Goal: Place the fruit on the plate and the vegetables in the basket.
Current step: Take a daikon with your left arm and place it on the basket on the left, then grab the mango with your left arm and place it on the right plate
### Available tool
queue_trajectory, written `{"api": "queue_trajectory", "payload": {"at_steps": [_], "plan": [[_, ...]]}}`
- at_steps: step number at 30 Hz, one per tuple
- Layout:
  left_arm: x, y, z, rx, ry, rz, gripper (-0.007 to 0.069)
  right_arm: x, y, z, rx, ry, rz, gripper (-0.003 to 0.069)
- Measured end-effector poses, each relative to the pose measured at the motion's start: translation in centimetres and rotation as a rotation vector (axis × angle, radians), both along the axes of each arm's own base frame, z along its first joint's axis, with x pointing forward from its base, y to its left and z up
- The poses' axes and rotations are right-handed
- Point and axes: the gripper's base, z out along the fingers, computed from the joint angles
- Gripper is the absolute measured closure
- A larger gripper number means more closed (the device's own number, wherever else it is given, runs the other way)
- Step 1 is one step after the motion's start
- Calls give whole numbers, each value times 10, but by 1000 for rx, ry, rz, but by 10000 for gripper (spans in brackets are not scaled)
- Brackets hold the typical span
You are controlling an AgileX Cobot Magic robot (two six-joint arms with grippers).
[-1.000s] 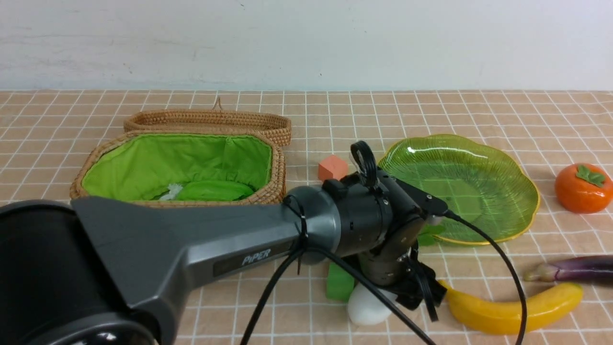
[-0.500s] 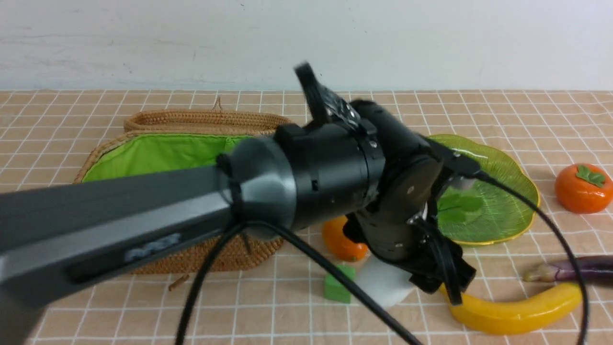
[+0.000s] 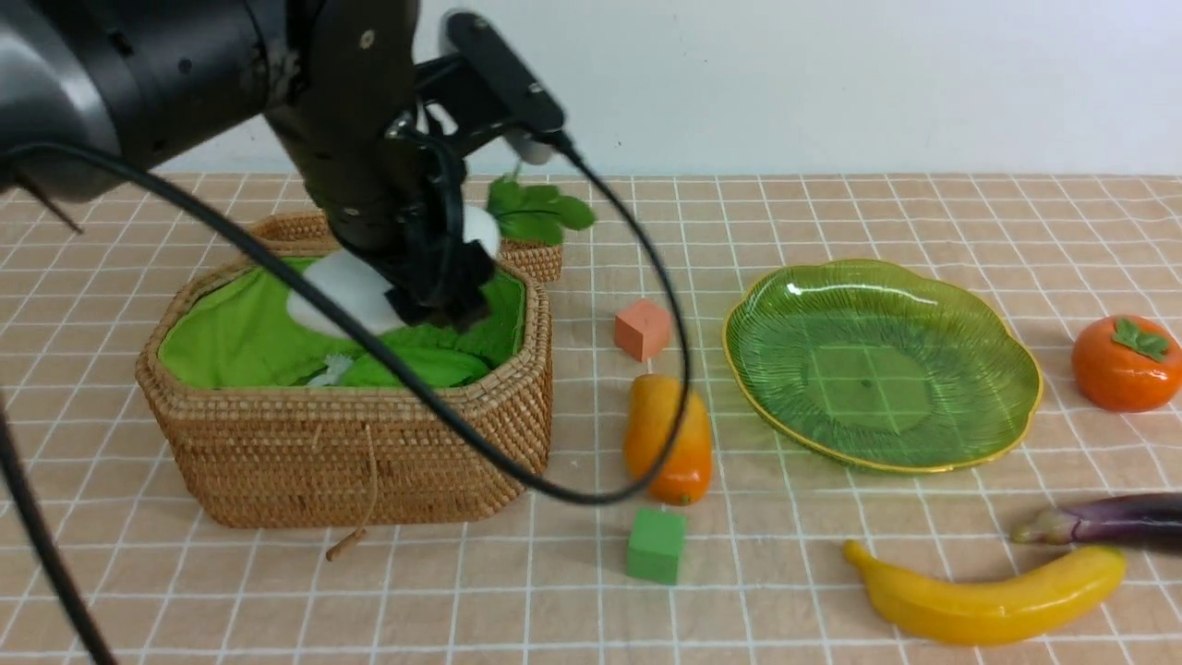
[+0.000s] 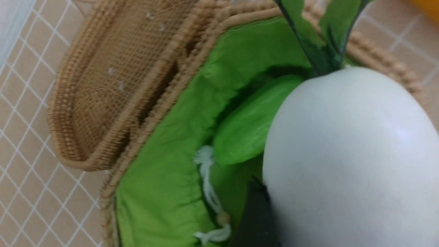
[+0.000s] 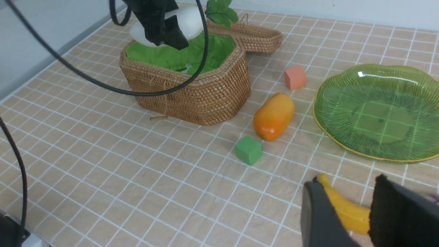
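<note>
My left gripper (image 3: 434, 286) is shut on the white radish (image 3: 342, 291) and holds it just over the open wicker basket (image 3: 351, 453), leaves pointing toward the lid. In the left wrist view the radish (image 4: 349, 154) hangs above the green gourd (image 4: 250, 127) lying in the lining. The mango (image 3: 667, 437) lies between the basket and the empty green plate (image 3: 882, 365). The persimmon (image 3: 1124, 362), eggplant (image 3: 1099, 519) and banana (image 3: 988, 596) lie at the right. My right gripper (image 5: 344, 183) is part open high over the table, with the banana (image 5: 346, 209) ahead. No carrot shows.
A salmon-pink cube (image 3: 642, 329) sits behind the mango and a green cube (image 3: 657, 545) in front of it. The basket's lid (image 3: 531, 254) lies open behind the basket. My left arm's cable (image 3: 554, 489) hangs in front of the basket.
My left arm has lifted the radish from the table beside the green cube and carried it up and left over the basket. The mango is now uncovered.
</note>
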Motion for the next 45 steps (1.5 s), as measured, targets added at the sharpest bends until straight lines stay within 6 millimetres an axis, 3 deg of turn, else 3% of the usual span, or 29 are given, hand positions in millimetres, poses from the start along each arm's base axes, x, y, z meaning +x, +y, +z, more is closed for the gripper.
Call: {"api": "queue_trajectory", "payload": {"at_steps": [4,7,12,15,18,21,24,26,27,29,30,31,34,38,39,40,41,42,45], "plan": [[29,16,-34,61,41,14,94,0,0,0,2,1,2,421],[36,21,-44,76,60,27,94,0,0,0,4,2,4,421],[34,23,-40,27,53,91,57,0,1,0,7,4,7,421],[23,19,-26,-185,80,261,-29,1,-1,0,-6,-5,-9,421],[14,10,-15,-322,117,340,-24,3,-4,0,-39,-22,-44,421],[4,-2,-5,-336,131,360,51,5,-8,-2,-72,-27,-81,421],[-6,-19,3,-301,110,359,212,5,-10,-3,-88,-11,-101,421],[-10,-27,6,-307,98,350,272,5,-10,-4,-92,-4,-101,421],[-18,-44,10,-328,88,318,365,5,-10,-4,-93,1,-103,421],[-30,-70,12,-347,89,253,480,5,-11,-5,-93,3,-104,421],[-40,-94,9,-351,109,195,555,5,-11,-5,-93,3,-106,421],[-44,-111,2,-352,132,168,599,5,-11,-5,-94,3,-107,421],[-42,-140,-22,-330,191,141,626,5,-11,-5,-94,4,-107,421],[-22,-164,-52,-297,228,166,558,5,-11,-6,-103,13,-109,420],[-11,-170,-67,-281,233,199,484,4,-12,-7,-110,24,-110,420],[-2,-173,-71,-288,216,230,417,4,-12,-8,-116,35,-109,420],[-1,-174,-72,-285,212,230,404,4,-12,-8,-115,35,-108,420],[10,-177,-81,-283,182,275,300,3,-12,-9,-119,47,-105,420],[22,-178,-91,-283,136,338,134,2,-11,-10,-121,60,-99,418]]}}
